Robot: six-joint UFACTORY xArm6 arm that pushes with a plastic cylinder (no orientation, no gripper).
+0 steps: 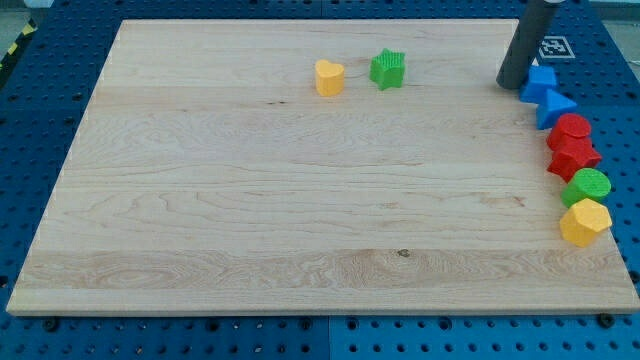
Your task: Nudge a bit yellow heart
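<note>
Beneath the rod, filling most of the view: wooden board [300, 200], pale, laid on a blue pegboard surface [40, 120].

Upper right of the view: dark rod, entering from the top edge, with my tip [512, 84] resting on the board near its right edge. No jaws to spread or press together; plain rod end only, pinching nothing, pushing nothing visibly at this moment.

Just right of the tip, touching or nearly touching the rod: blue block [540, 82], shape not clear. Exact contact cannot be determined.

Below and right of the tip, strung in a line down the board's right edge:
- blue triangular block [555, 106], against the first blue block;
- red round block [571, 129], just below it;
- red star-like block [574, 157], touching the red one above;
- green round block [588, 186], next down;
- yellow hexagonal block [586, 222], farthest from the tip in this line, hanging partly past the board's edge.

Well to the left of the tip, at about the same height in the view: green star [387, 69], standing alone.

Farther left again, just beside the green star but apart from it: yellow heart [329, 77], well apart from the tip, with the green star lying between tip and heart.
</note>
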